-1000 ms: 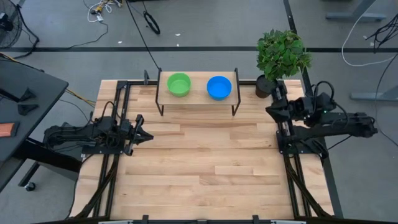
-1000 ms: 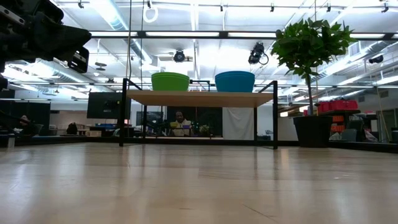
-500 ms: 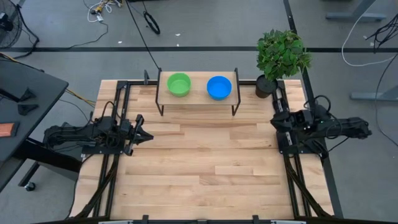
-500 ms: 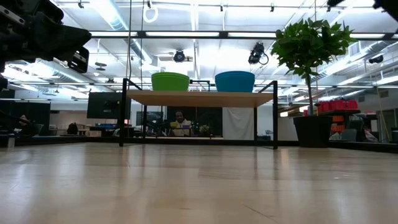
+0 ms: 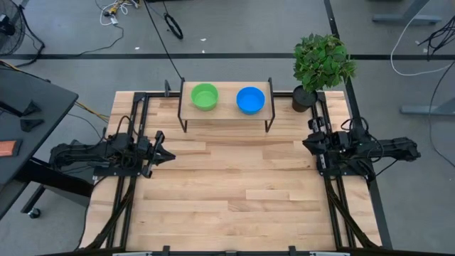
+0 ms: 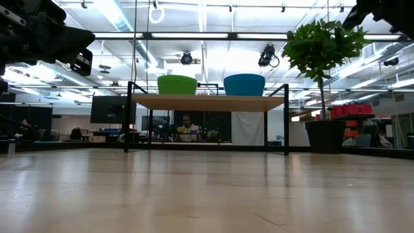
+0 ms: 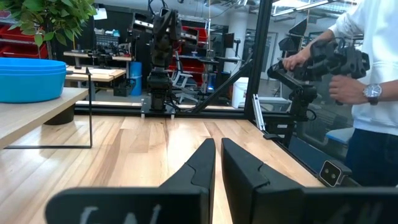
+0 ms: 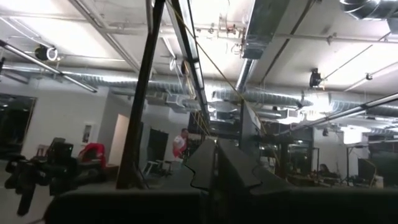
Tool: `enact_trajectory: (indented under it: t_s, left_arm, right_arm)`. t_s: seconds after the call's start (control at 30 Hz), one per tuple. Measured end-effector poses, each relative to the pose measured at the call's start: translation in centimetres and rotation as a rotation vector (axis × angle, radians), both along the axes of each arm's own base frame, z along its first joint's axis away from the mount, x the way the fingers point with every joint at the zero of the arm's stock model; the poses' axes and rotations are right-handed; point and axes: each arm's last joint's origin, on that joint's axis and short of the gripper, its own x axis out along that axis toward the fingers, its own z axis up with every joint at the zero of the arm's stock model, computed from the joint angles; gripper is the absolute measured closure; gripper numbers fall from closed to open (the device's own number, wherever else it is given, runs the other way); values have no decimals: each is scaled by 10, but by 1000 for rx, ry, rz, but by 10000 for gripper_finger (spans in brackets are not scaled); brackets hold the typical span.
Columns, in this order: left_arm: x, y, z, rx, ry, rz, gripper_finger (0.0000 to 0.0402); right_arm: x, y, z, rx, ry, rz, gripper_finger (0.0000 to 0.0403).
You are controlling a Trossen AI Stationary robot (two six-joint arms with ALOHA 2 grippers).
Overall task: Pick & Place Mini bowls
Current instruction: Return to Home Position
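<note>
Bowls [image 5: 205, 96], round and smooth, atop wooden shelf [image 5: 227, 101]

Wooden plank table [image 5: 227, 192], light finish. Black metal rails [image 5: 121, 206] run along left and right edges. Small shelf [image 5: 227, 91] at middle of far edge: wooden top, thin black legs standing on table. On shelf top: green bowl [image 5: 205, 96] toward left end; blue bowls [image 5: 250, 99] toward right end, nested, apart from green. Potted plant [image 5: 323, 60] at far right corner, just beside shelf's right end.
</note>
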Motion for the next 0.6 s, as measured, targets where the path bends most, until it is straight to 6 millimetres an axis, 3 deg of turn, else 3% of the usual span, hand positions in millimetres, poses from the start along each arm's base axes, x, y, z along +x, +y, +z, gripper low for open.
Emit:
enact_trajectory:
  t_s: [0.27,0.6]
  left_arm:
    - [0,0,0,0,0,0,371]
    - [0,0,0,0,0,0,371]
  right_arm:
    - [4,0,-23,51,82,11,380]
    - [9,-1,-36,95,236,-5,380]
